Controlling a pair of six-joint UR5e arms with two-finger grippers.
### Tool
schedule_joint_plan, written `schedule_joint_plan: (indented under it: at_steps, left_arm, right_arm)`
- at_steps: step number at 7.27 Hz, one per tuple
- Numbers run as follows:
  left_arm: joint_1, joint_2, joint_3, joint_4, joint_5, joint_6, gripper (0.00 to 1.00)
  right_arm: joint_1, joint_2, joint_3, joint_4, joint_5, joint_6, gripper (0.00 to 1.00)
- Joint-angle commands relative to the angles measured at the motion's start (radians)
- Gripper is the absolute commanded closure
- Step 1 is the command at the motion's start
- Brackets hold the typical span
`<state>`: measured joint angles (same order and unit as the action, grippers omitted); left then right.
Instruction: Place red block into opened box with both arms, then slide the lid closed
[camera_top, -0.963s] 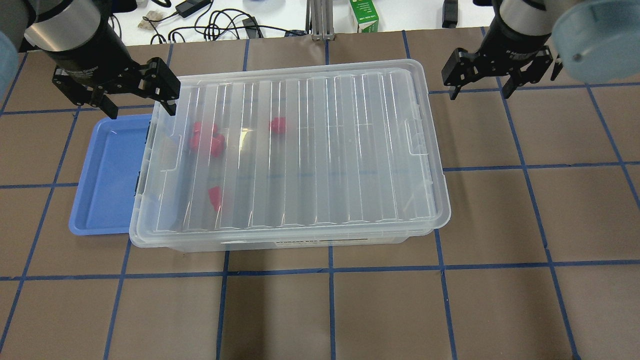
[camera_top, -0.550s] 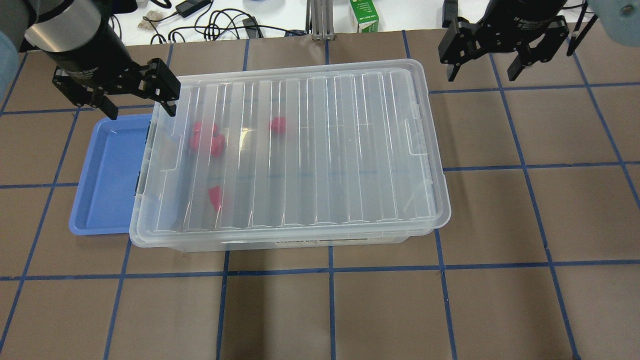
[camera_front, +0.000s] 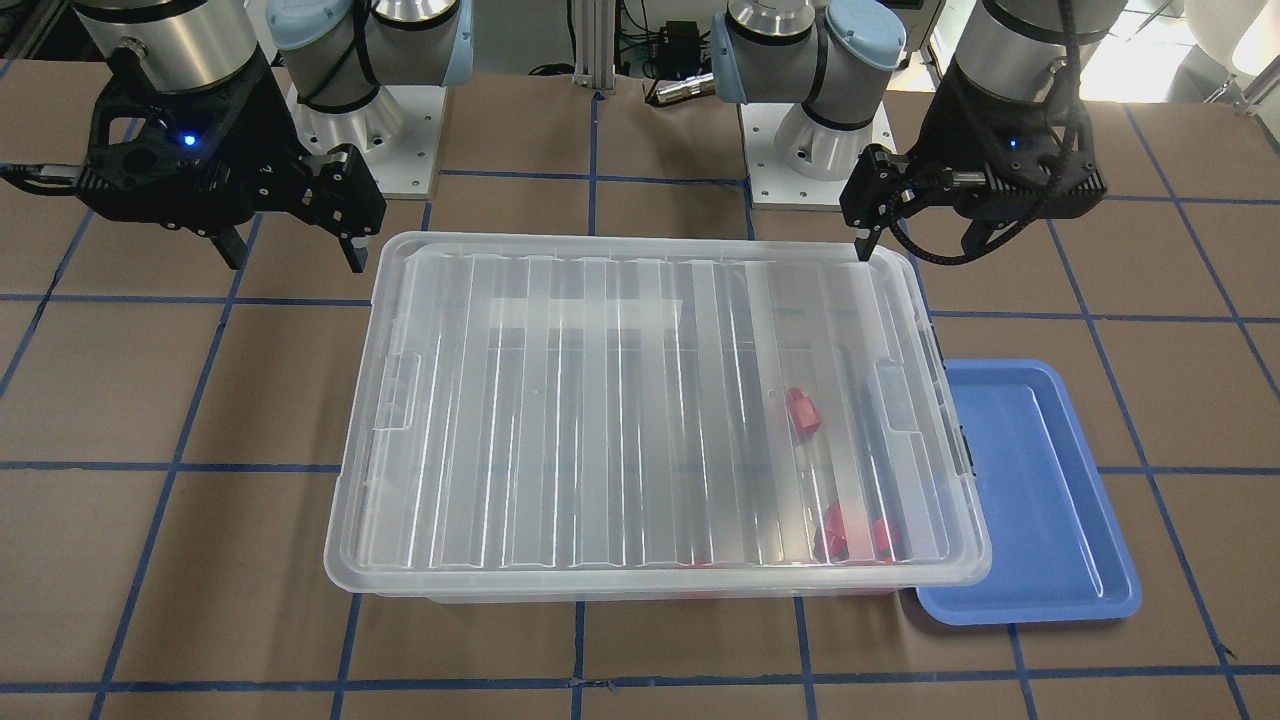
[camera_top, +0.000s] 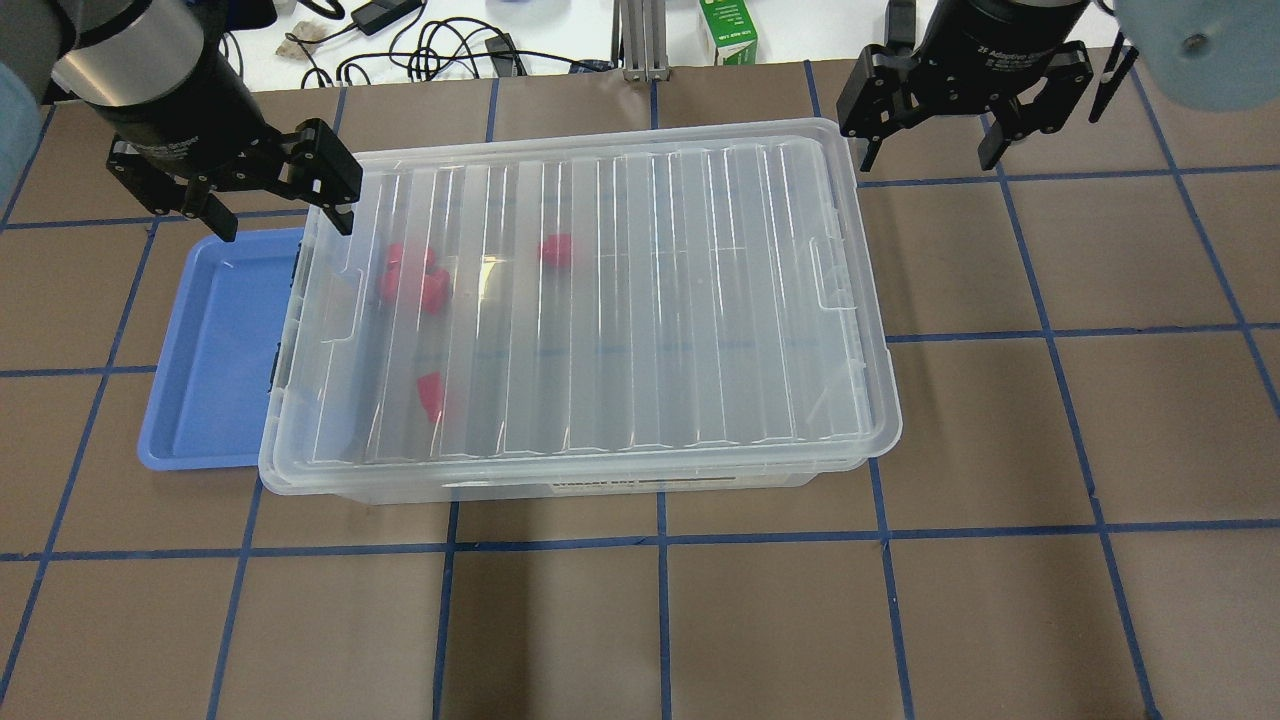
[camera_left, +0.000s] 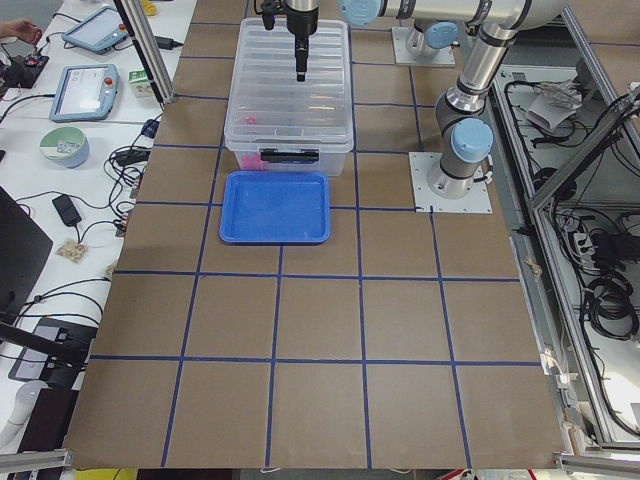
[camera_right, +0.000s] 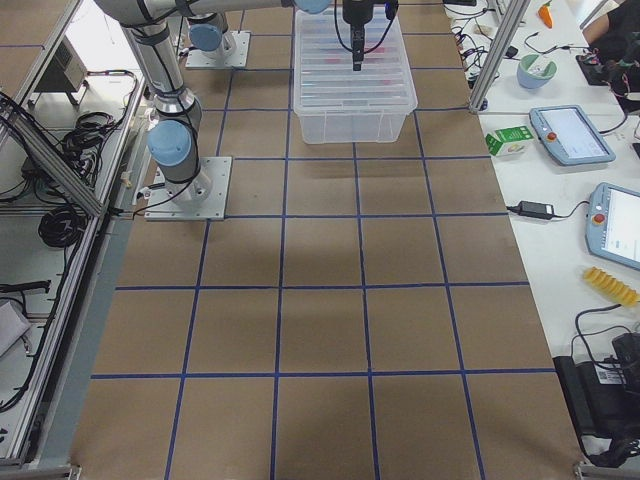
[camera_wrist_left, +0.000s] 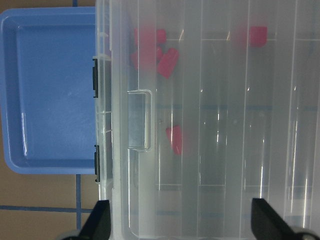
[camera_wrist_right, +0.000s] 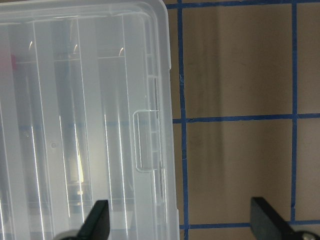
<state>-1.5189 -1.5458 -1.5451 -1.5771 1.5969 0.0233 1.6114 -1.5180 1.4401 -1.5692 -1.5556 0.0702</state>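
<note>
A clear plastic box (camera_top: 590, 300) (camera_front: 650, 400) stands mid-table with its ribbed lid (camera_top: 700, 250) lying over the whole top. Several red blocks show through the lid near the box's left end: a cluster (camera_top: 415, 280) (camera_wrist_left: 155, 50), one apart (camera_top: 556, 250) (camera_wrist_left: 257, 36), and one nearer me (camera_top: 432, 395) (camera_wrist_left: 175, 140). My left gripper (camera_top: 283, 215) (camera_front: 915, 235) (camera_wrist_left: 182, 225) hangs open above the lid's far left corner, holding nothing. My right gripper (camera_top: 928, 150) (camera_front: 295, 255) (camera_wrist_right: 182, 225) is open and empty, just off the box's far right corner.
An empty blue tray (camera_top: 215, 350) (camera_front: 1040, 500) (camera_left: 275, 207) lies against the box's left end, partly under the lid's rim. Cables and a green carton (camera_top: 727, 30) sit on the white bench beyond the far edge. Blue tape lines cross the brown table.
My right gripper has moved toward the far edge and leftward, closer to the box's far right corner, still open. The left gripper, the box and the blocks have hardly shifted.
</note>
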Motion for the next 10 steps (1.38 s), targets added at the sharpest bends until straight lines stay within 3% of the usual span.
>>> schedule_joint_plan:
  at_steps: [1, 10]
  left_arm:
    - [-0.001, -0.008, 0.006, 0.003, 0.0, 0.006, 0.0]
    - [-0.001, -0.008, 0.002, 0.005, -0.002, 0.01, 0.0]
  right_arm:
    - [0.001, -0.001, 0.0, 0.0, -0.001, 0.0, 0.0]
    - [-0.001, 0.001, 0.0, 0.0, -0.003, -0.018, 0.0]
